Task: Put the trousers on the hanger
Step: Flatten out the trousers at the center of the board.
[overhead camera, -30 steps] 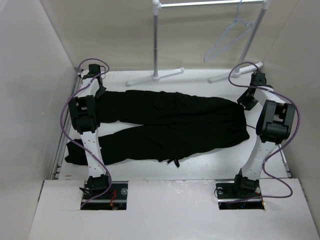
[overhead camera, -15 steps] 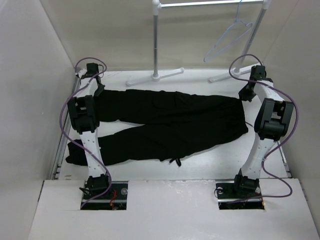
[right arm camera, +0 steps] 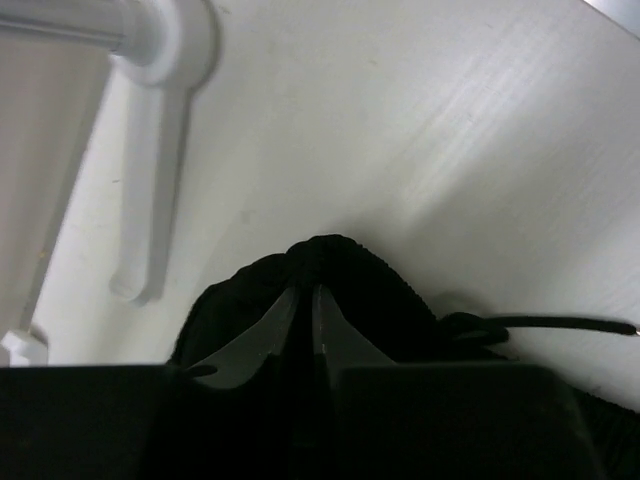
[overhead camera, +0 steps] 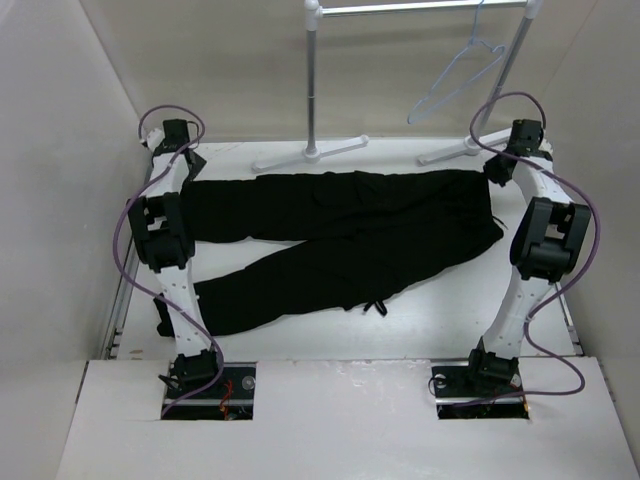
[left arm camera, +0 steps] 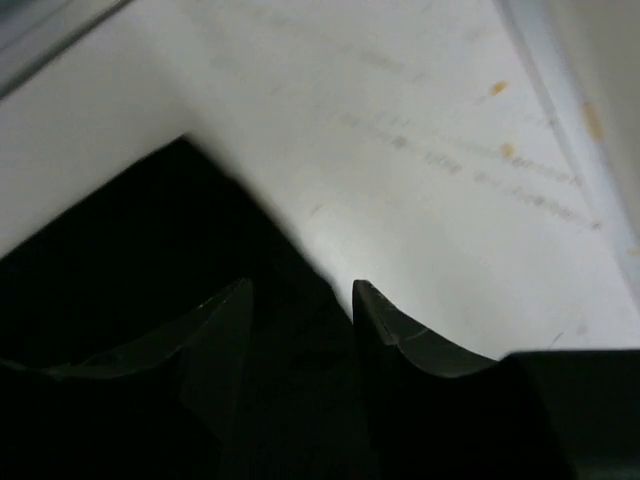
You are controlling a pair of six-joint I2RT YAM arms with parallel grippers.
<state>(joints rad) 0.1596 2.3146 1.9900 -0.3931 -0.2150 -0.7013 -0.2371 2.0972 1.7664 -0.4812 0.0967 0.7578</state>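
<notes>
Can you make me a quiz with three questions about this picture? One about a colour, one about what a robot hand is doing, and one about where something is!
1. What colour are the trousers?
A. blue
B. white
C. black

2. What is the right gripper doing?
A. pinching the trousers
B. hanging wide open in the air
C. pointing at the ceiling

3. Where is the hanger?
A. under the trousers
B. hanging from the rail
C. in the right gripper

Answers: 1 C, they are dark all over. 2 A, its fingers close on bunched cloth. 3 B, its hook loops over the rail at the back.
</notes>
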